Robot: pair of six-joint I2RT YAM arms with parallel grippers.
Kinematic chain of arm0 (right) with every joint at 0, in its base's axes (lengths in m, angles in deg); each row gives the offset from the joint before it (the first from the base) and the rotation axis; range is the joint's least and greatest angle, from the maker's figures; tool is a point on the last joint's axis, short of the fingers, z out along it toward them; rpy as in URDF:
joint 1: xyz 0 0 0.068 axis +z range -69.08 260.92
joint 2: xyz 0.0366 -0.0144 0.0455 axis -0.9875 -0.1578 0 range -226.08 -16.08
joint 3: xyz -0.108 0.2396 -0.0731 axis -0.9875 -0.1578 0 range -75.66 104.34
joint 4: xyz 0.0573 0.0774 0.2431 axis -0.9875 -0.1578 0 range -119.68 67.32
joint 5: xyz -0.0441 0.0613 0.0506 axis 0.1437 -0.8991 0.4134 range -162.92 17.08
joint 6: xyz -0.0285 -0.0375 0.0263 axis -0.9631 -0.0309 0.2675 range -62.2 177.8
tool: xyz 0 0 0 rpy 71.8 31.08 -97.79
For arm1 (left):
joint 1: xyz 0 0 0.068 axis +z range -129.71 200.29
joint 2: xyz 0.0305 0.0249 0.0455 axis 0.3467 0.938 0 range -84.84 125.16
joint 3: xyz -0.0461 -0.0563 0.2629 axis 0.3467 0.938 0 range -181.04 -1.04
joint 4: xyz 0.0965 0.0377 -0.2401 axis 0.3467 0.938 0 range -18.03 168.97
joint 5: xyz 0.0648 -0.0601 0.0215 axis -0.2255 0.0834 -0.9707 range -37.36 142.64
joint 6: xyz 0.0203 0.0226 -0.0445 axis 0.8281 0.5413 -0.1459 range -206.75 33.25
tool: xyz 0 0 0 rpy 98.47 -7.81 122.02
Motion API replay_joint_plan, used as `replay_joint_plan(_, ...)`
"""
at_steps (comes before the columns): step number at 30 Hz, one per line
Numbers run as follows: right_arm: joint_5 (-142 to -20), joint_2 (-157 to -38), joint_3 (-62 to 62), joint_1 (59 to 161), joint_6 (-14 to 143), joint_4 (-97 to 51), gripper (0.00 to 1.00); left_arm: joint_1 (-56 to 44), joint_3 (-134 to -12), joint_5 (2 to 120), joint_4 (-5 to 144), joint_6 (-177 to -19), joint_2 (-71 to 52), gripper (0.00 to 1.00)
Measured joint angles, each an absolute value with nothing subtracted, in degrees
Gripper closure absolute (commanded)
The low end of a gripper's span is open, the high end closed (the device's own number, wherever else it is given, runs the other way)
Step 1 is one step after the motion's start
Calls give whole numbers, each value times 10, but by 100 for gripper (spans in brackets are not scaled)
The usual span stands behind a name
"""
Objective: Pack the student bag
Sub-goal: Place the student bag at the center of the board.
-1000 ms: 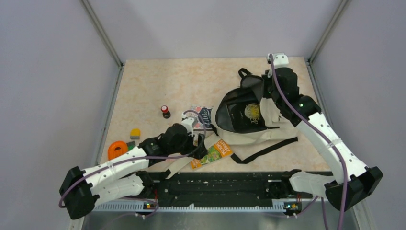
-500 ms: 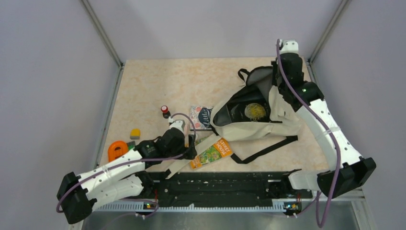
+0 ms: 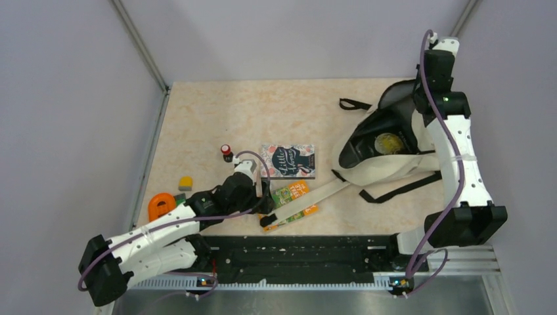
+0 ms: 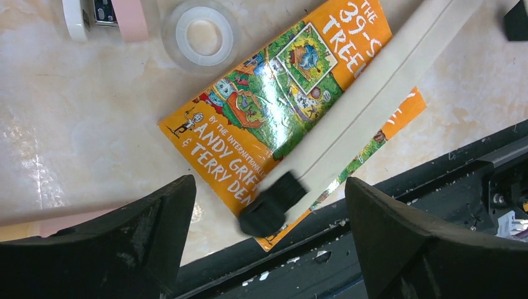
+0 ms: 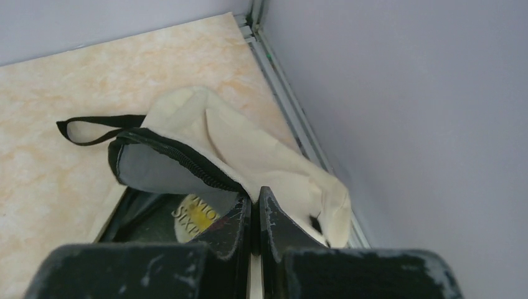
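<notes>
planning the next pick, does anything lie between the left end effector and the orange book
Yes: the beige strap of the bag lies diagonally across the orange book, right under the open left end effector. Nothing else visible covers the book.

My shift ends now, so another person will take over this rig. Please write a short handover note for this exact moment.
Left end effector: open, over the orange book, holding nothing.
Right end effector: shut on the student bag near its opening, at the far right corner.
Bag: open. Its strap lies across the orange book.
Done: one book is inside.
Left: at least the orange book and the dark book, both on the table; probably free the strap first.
</notes>
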State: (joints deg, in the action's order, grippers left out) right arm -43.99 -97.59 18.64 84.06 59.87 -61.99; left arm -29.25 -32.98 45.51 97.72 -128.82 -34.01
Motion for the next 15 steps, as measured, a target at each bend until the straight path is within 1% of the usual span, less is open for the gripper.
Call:
replay_joint_plan(5,-434,-980,193,826,594,-621,100,-290,-327,452,968,-1288,-329,4)
replay_joint_plan(8,-457,-979,189,826,598,-619,45,-283,-318,447,961,-1291,-321,4)
replay_joint_plan(9,-469,-978,187,826,607,-617,33,-279,-313,446,959,-1295,-319,4)
replay_joint_plan(10,-486,-975,183,826,614,-613,23,-275,-308,444,957,-1300,-319,4)
replay_joint_plan(11,-507,-970,175,826,618,-609,19,-271,-301,442,955,-1305,-320,3)
replay_joint_plan(12,-526,-959,163,828,623,-604,16,-268,-296,440,953,-1309,-322,3)
replay_joint_plan(15,-564,-913,117,842,638,-600,11,-253,-285,437,945,-1319,-342,3)
